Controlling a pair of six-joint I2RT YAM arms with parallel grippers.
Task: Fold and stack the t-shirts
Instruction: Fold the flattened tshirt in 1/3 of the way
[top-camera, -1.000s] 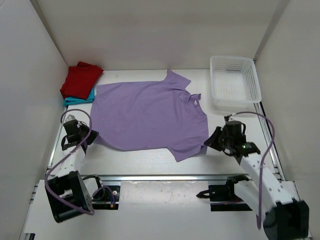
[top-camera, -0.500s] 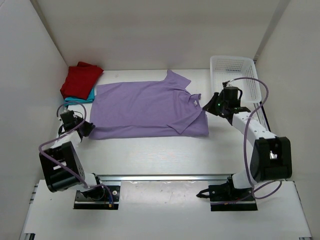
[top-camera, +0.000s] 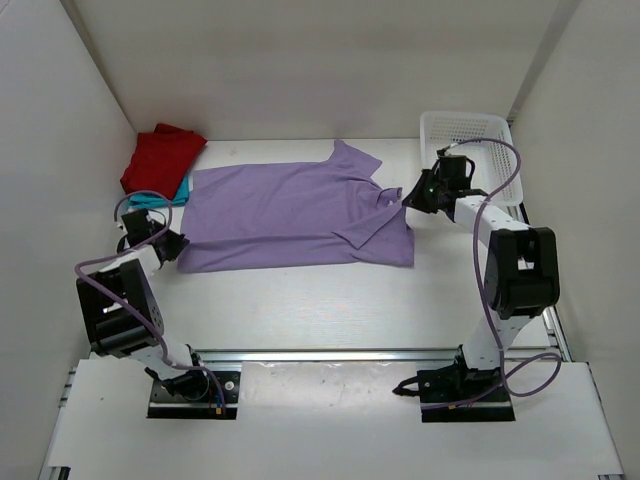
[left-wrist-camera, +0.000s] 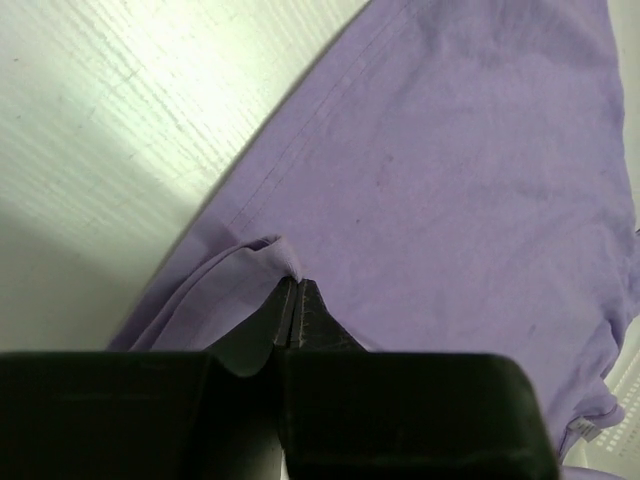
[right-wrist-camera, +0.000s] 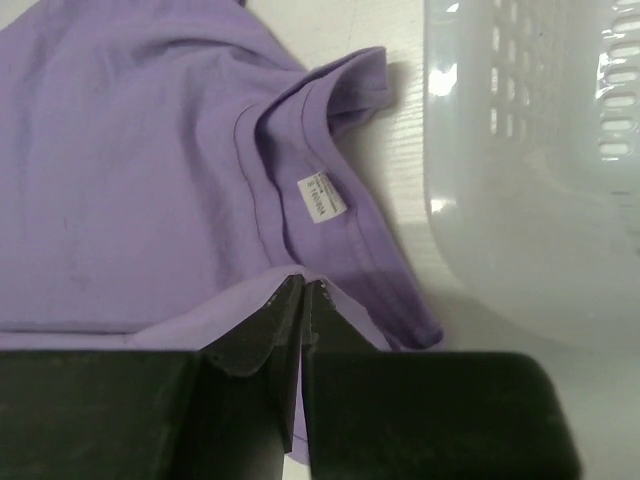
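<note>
1. Lilac cloth fills the middle of my overhead view. The lilac t-shirt (top-camera: 300, 210) lies spread on the white table (top-camera: 330, 310) with its collar toward the right. Its near strip is doubled over onto the body, so the near edge runs as a straight fold.
2. My left arm is tucked in tight at the left side. Its upper link rises from the base, the forearm angles toward the far wall, and the wrist sits low at the shirt's near-left corner.
3. The left gripper (top-camera: 172, 245) sits right at that corner. On the left wrist camera the fingers (left-wrist-camera: 318, 325) are pressed together with a small peak of lilac hem caught at their tips, so I read it as pinching the shirt.
4. My right arm is stretched far out, with the elbow high over the right side of the table. The forearm runs toward the far left and ends just beside the near-left corner of the white mesh basket (top-camera: 470, 125).
5. The right gripper (top-camera: 410, 197) rests at the shirt's collar end. The right wrist camera shows its fingers (right-wrist-camera: 330, 325) closed on a paler folded layer of lilac, just below the neckline and its white label (right-wrist-camera: 322, 198).
6. The dark red t-shirt (top-camera: 160, 158) lies folded in the far-left corner on top of the teal t-shirt (top-camera: 160, 200), whose edge peeks out on the near side. Both are close to the lilac shirt's left edge, and I can't tell whether they touch it.
</note>
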